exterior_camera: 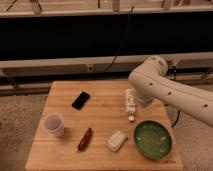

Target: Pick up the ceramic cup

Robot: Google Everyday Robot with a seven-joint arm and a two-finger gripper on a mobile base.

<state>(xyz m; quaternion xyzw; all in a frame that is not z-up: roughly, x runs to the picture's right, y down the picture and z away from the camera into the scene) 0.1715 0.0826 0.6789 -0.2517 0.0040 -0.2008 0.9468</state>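
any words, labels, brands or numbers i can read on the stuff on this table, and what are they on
No text can be read anywhere.
ceramic cup: plain white, no marking shows.
black phone: dark face, nothing to read.
white packet: any print too small to read.
green bowl: no marking.
The gripper is out of view; only the white arm shows, at the right.
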